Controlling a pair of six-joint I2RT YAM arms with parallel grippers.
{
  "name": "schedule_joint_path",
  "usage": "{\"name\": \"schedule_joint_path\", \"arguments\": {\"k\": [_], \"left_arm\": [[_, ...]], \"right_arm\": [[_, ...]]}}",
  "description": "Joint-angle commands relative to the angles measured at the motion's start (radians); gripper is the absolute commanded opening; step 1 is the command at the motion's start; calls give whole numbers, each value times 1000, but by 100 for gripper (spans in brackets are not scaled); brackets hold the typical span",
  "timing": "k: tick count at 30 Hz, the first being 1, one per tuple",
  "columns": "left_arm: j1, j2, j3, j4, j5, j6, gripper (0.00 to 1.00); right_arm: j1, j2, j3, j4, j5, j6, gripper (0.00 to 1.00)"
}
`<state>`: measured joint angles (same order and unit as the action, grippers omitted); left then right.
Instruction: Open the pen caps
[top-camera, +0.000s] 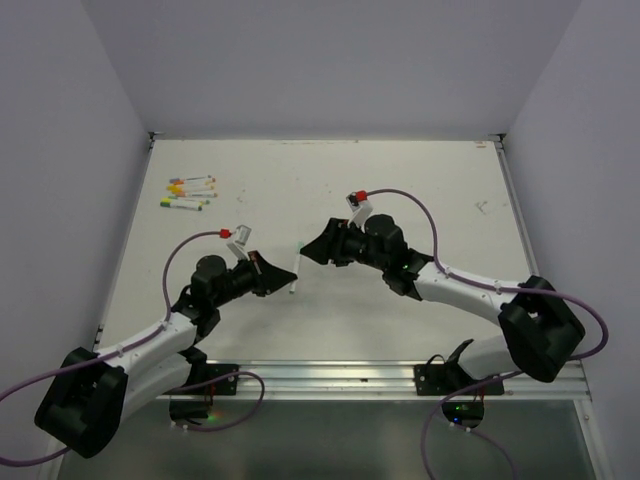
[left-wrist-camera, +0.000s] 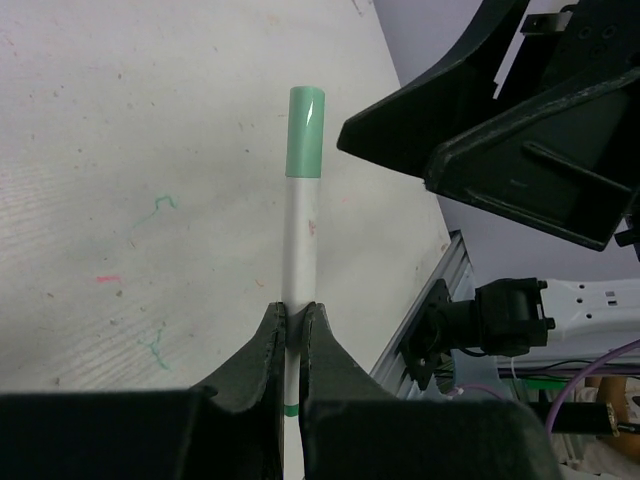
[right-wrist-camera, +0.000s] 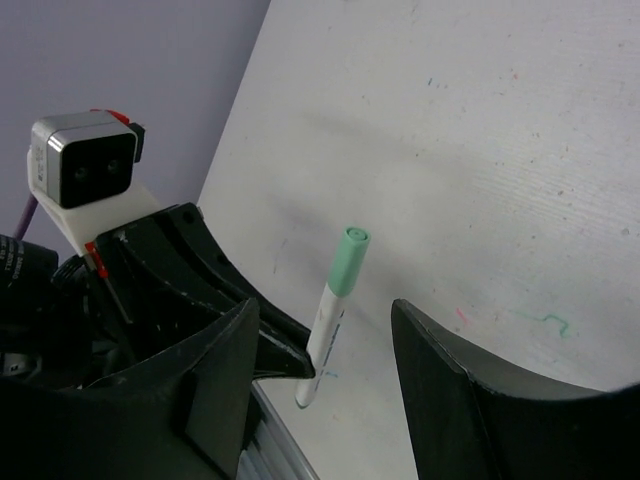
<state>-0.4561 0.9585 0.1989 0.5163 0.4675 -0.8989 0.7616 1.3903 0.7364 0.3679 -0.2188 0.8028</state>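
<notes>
My left gripper (top-camera: 283, 272) is shut on the white body of a pen (left-wrist-camera: 299, 235) and holds it above the table. The pen's green cap (left-wrist-camera: 305, 132) is on and points away from the fingers, toward my right gripper. My right gripper (top-camera: 312, 250) is open. In the right wrist view its fingers (right-wrist-camera: 440, 370) stand either side of the capped end (right-wrist-camera: 349, 262) without touching it. The left gripper's tip (right-wrist-camera: 285, 350) grips the pen low on its body (right-wrist-camera: 325, 335). Several more capped pens (top-camera: 188, 194) lie at the back left of the table.
A metal rail (top-camera: 330, 376) runs along the table's near edge between the arm bases. Pale walls enclose the table on the left, back and right. Small ink marks (left-wrist-camera: 158, 205) dot the white tabletop (top-camera: 420, 200).
</notes>
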Motion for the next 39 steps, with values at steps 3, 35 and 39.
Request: {"name": "schedule_joint_path", "arguments": {"k": [3, 35, 39], "left_arm": [[-23, -27, -13, 62, -6, -31, 0], [-59, -33, -33, 71, -1, -31, 0], [-58, -20, -27, 57, 11, -2, 45]], "right_arm": [[16, 56, 37, 91, 67, 27, 57], [53, 191, 67, 181, 59, 88, 0], [53, 177, 51, 204, 59, 104, 0]]}}
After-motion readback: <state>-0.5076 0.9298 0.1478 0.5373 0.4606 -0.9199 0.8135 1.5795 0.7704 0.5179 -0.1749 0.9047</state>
